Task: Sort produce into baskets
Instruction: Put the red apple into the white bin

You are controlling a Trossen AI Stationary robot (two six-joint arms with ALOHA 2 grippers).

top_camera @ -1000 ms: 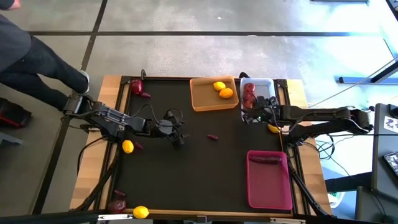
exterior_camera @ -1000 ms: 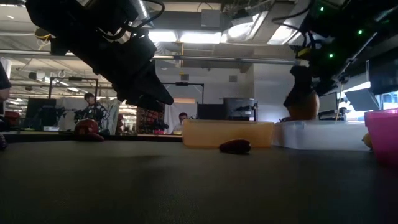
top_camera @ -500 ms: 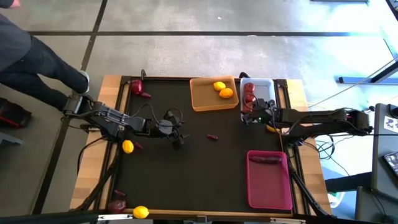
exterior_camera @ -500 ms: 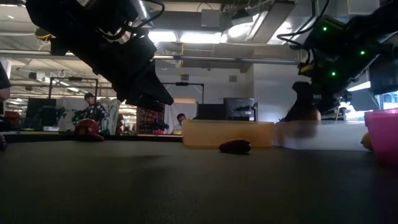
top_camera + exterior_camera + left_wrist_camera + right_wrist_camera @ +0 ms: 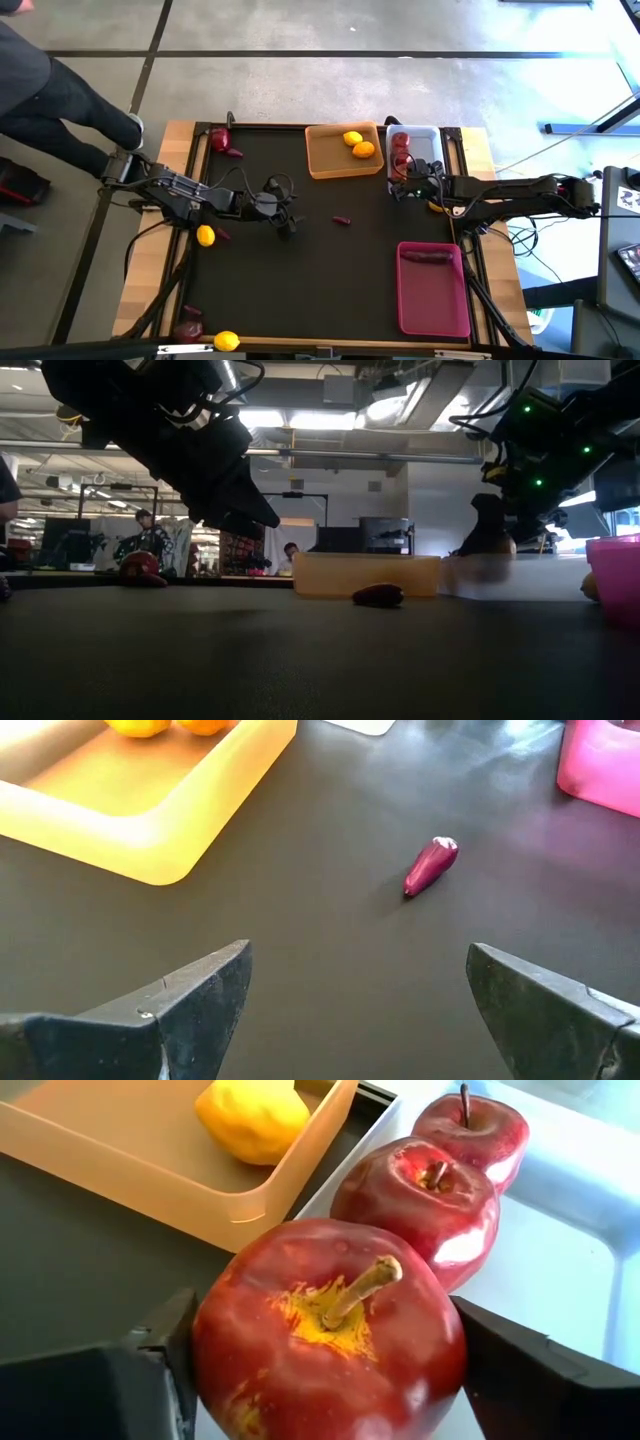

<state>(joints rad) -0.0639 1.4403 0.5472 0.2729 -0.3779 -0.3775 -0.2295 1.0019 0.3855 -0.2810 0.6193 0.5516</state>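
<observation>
In the right wrist view a red apple point(image 5: 330, 1330) sits between the fingers of my right gripper point(image 5: 320, 1370), stem up, over the near end of the white basket point(image 5: 430, 134). Two more red apples point(image 5: 425, 1195) lie in that basket. The orange basket point(image 5: 325, 160) holds two yellow fruits point(image 5: 358, 144). My left gripper point(image 5: 350, 1010) hangs open at the table's left middle, above the mat. A small dark purple piece point(image 5: 430, 867) lies on the mat ahead of it. The pink basket point(image 5: 435, 300) holds one purple piece point(image 5: 428, 256). My right gripper has the red apple pinched between its two fingers point(image 5: 165, 1365), one on each side point(image 5: 215, 1350) of its widest part. The fingers slant down from the table's right side. The apple stands upright, stem up, inside the white basket's walls; whether its underside rests on the floor is hidden.
Loose produce lies along the left edge: a lemon point(image 5: 205, 236), a lemon point(image 5: 227, 341) and a dark piece point(image 5: 190, 325) at the near corner, a red apple point(image 5: 220, 140) at the far corner. Another lemon point(image 5: 440, 207) lies under my right arm. People show beyond the table.
My right gripper has sunk with the red apple, from above the white basket's rim down inside its walls. The apple has stayed upright.
</observation>
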